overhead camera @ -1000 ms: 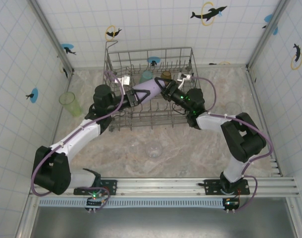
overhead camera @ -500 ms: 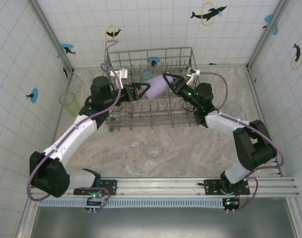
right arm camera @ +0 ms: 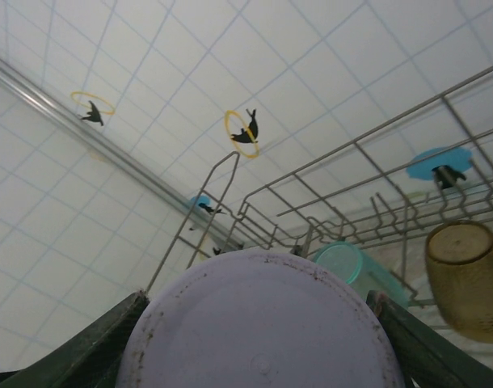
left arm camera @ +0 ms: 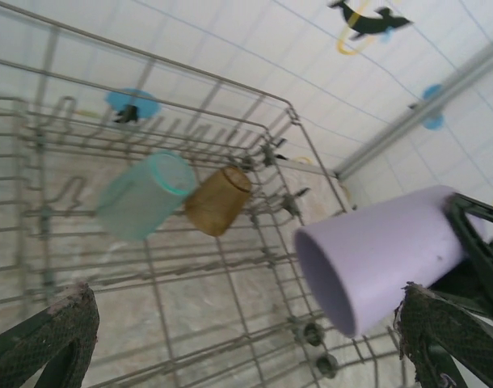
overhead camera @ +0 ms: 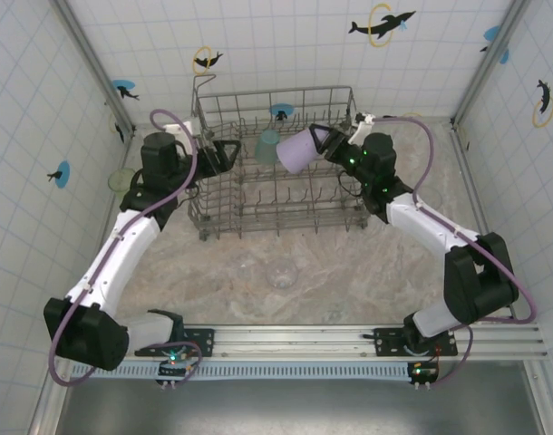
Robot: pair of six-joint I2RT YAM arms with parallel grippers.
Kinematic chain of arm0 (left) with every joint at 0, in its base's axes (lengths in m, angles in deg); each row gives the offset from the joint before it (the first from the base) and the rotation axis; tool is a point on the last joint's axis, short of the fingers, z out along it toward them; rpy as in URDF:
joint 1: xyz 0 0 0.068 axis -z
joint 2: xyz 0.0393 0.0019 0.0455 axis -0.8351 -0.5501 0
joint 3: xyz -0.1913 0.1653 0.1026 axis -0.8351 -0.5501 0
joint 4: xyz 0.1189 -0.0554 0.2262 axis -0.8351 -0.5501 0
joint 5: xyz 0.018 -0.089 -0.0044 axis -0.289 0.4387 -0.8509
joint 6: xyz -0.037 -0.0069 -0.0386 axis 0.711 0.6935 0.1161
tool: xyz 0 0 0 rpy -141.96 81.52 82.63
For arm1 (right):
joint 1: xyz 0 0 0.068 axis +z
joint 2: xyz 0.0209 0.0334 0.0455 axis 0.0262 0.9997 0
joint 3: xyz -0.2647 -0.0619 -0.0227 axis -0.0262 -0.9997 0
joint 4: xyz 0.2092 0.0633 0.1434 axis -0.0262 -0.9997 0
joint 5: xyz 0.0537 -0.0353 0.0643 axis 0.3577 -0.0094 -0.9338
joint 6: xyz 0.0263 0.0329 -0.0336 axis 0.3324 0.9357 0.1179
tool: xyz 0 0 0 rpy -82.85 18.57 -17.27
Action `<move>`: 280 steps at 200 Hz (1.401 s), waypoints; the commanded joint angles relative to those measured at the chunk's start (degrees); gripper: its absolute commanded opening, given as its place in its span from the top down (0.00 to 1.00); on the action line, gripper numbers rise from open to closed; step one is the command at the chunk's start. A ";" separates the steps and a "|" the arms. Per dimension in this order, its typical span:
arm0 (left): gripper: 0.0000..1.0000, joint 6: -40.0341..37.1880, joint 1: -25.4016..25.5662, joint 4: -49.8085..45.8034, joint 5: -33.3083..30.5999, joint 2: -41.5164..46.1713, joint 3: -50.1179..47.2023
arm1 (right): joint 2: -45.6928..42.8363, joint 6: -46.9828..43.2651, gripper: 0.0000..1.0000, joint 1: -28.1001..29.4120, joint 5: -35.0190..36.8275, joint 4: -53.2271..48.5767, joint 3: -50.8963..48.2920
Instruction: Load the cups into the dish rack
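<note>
From above: the left hand (overhead camera: pixel 237 155) hangs at the left edge of the dish rack (overhead camera: pixel 258 227), jaws spread wide and empty. Over the rack's far right part, the right hand (overhead camera: pixel 318 145) grips the lavender cup (overhead camera: pixel 297 150) sideways, with its mouth toward the left hand. A teal cup (overhead camera: pixel 267 147) sits in the rack just beside it. A green cup (overhead camera: pixel 122 180) stands left of the rack on the surface (overhead camera: pixel 376 263), and a clear cup (overhead camera: pixel 281 272) stands in front of the rack.

Left wrist: the fingers (left arm camera: pixel 44 339) are far apart and the lavender cup's open mouth faces them. The teal cup and an amber cup (left arm camera: pixel 218 200) lie tilted at the rack's far side.

Right wrist: both fingers (right arm camera: pixel 97 343) press the lavender cup's sides, near its base.
</note>
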 commanded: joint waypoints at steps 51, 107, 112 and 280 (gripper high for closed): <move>0.03 -2.76 -12.96 -3.22 -1.95 3.81 -1.11 | -0.26 -14.21 0.65 -0.34 12.27 -11.93 8.01; 0.03 -5.45 -17.79 -0.22 -7.11 3.77 -8.70 | 2.51 -22.45 0.65 -0.15 18.91 -12.35 10.56; 0.03 -5.91 -17.90 0.25 -7.30 3.81 -9.55 | 2.86 -23.03 0.65 -0.09 19.58 -12.39 10.82; 0.03 -3.09 -25.42 10.64 3.02 7.56 -21.74 | 16.85 -39.13 0.65 0.31 32.00 -3.43 17.57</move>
